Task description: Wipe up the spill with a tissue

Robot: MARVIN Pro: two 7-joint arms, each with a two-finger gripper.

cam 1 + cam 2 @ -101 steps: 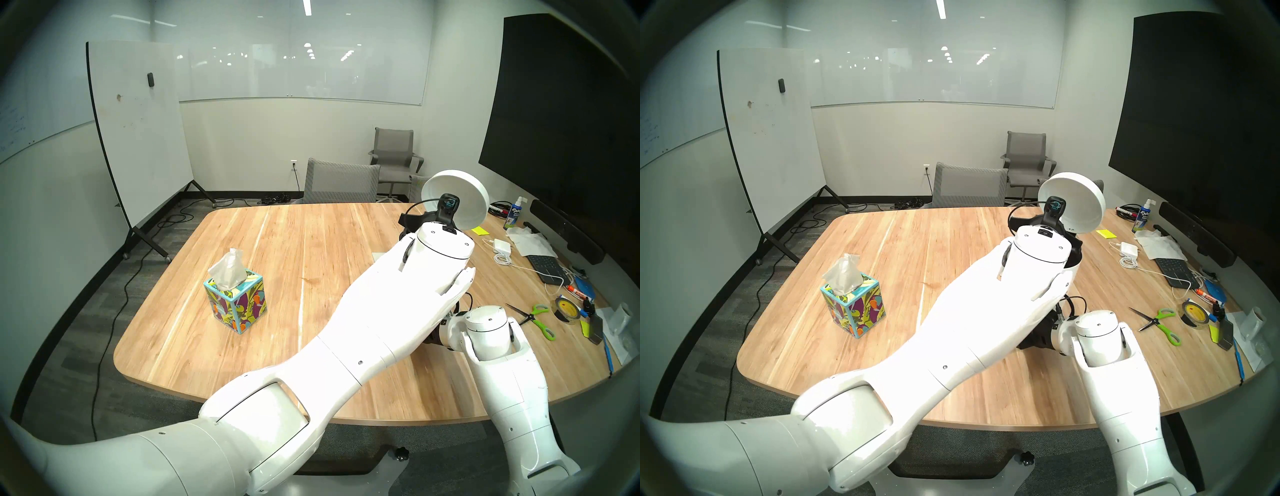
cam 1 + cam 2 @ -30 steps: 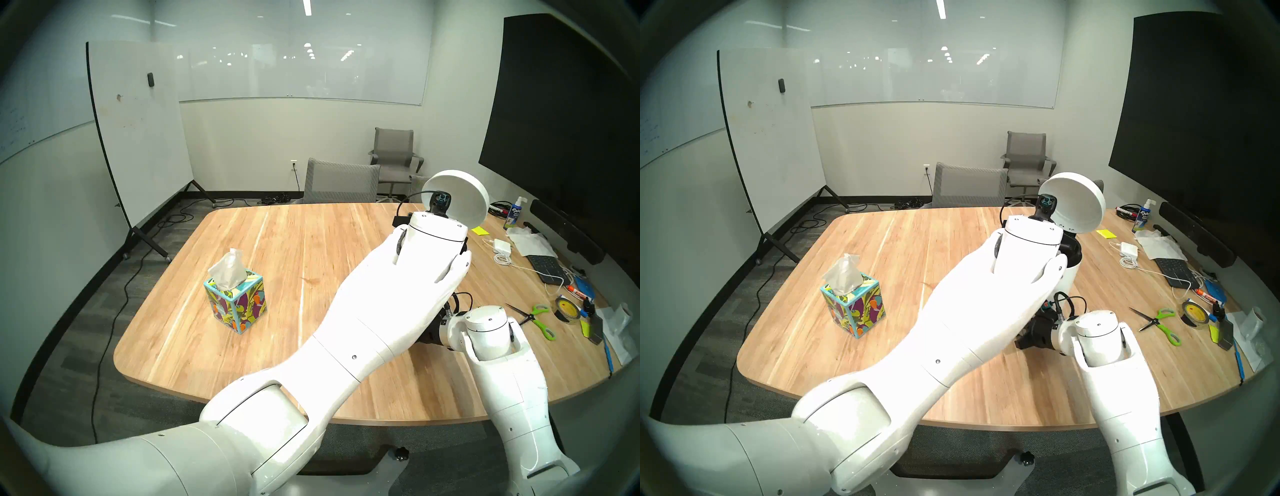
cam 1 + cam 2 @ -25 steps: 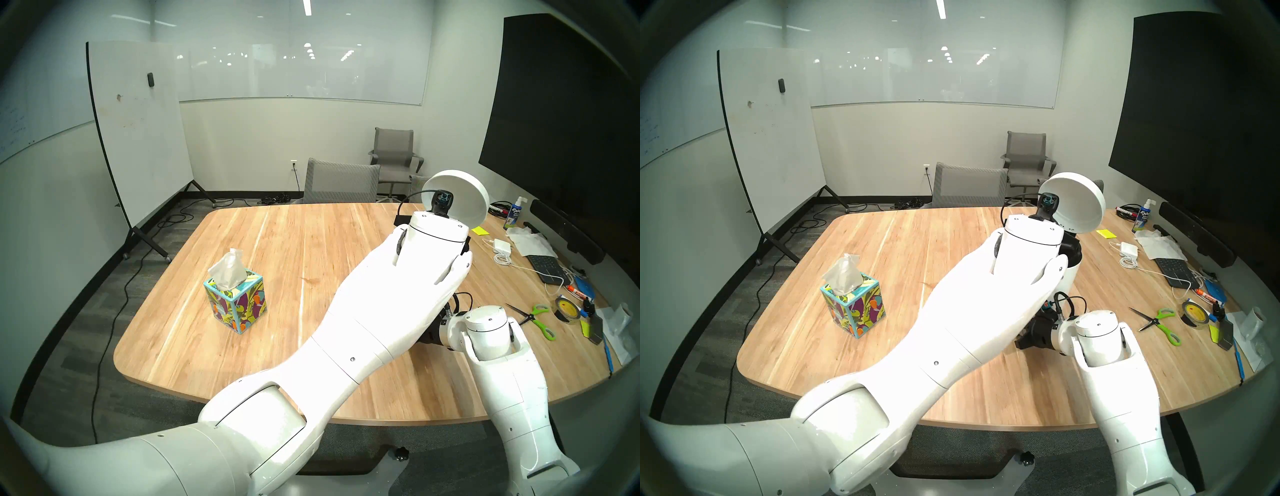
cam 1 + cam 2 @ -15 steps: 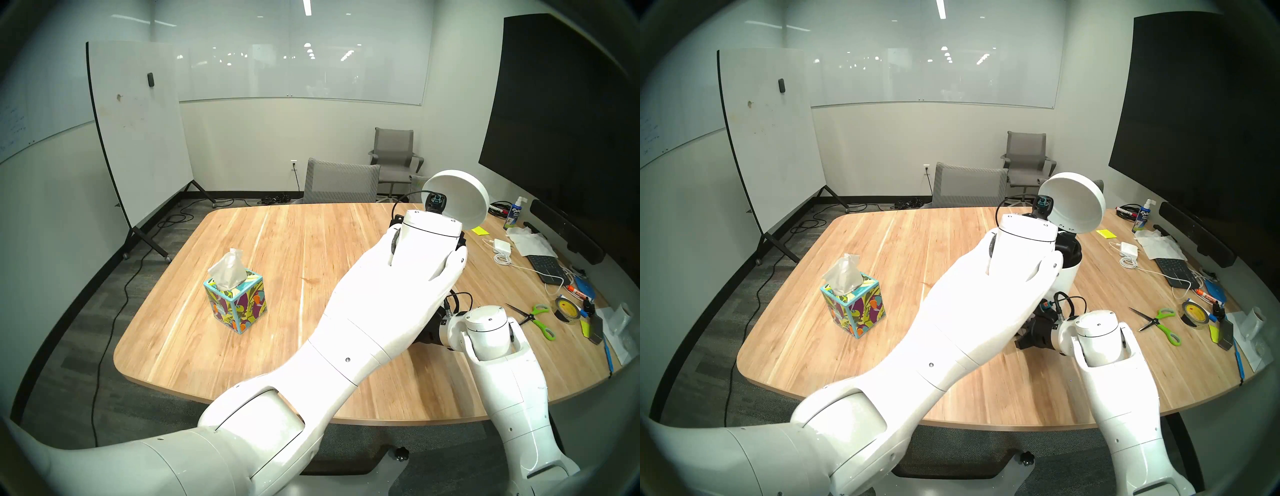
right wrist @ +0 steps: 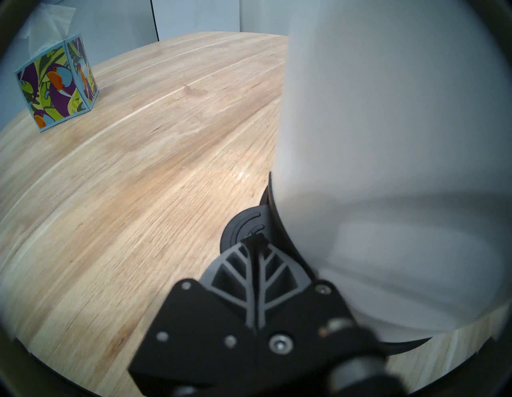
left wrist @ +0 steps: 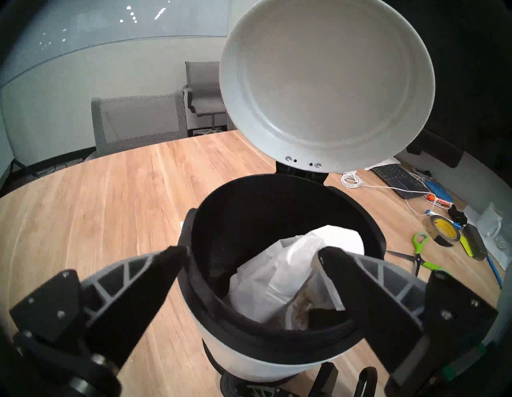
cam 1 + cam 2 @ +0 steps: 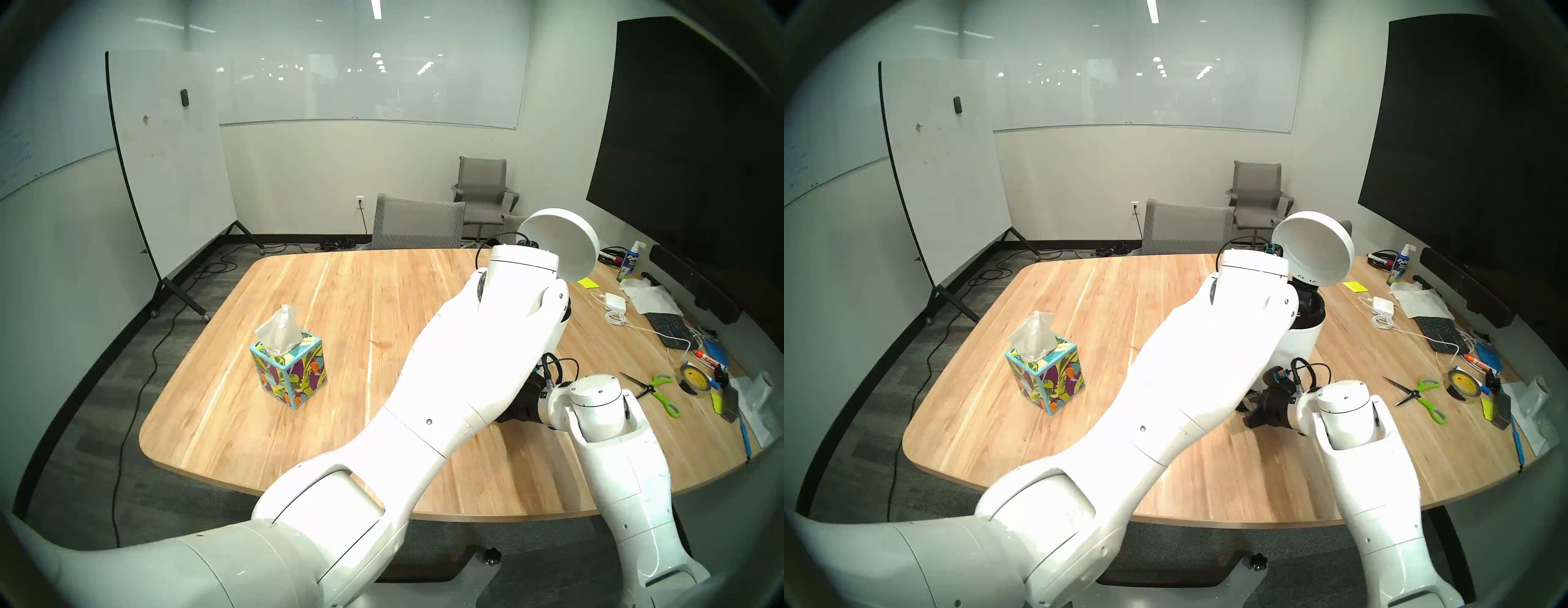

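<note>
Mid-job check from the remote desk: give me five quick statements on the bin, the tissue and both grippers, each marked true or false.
1. The bin lid stands open. True.
2. The left gripper is clamped on the tissue. False: its jaws stand apart above the bin's black rim, and the crumpled tissue lies inside the bin.
3. The right gripper is shut, its tips on the black pedal at the bin's foot. True.
4. The tissue box is tipped on its side. False: it stands upright on the table, a tissue sticking out of its top.
5. The green-handled scissors lie in the bin. False: they lie on the table.
</note>
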